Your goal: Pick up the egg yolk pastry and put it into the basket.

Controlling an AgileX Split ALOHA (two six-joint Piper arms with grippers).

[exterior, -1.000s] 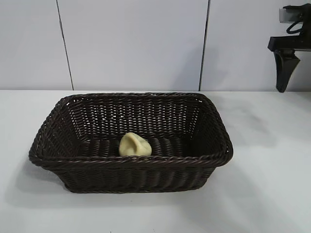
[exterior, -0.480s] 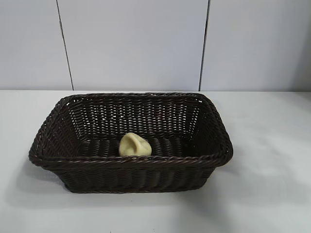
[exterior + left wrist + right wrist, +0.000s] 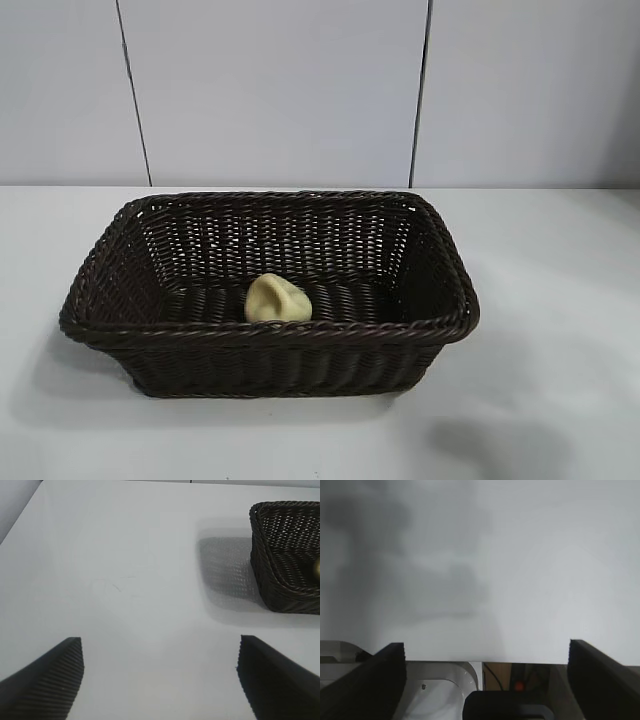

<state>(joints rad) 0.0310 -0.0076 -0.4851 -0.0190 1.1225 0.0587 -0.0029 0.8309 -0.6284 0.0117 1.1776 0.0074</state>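
The egg yolk pastry [image 3: 277, 299] sits on the floor of the basket [image 3: 268, 334], near the front rim at about 6 o'clock from the basket's middle, so the job looks done. The right gripper [image 3: 485, 672], seen a second ago at 2 o'clock in the exterior view, is now gone from it, its fingers wide apart and empty over bare table. The left gripper [image 3: 160, 672] rests away from the basket, fingers wide apart too.
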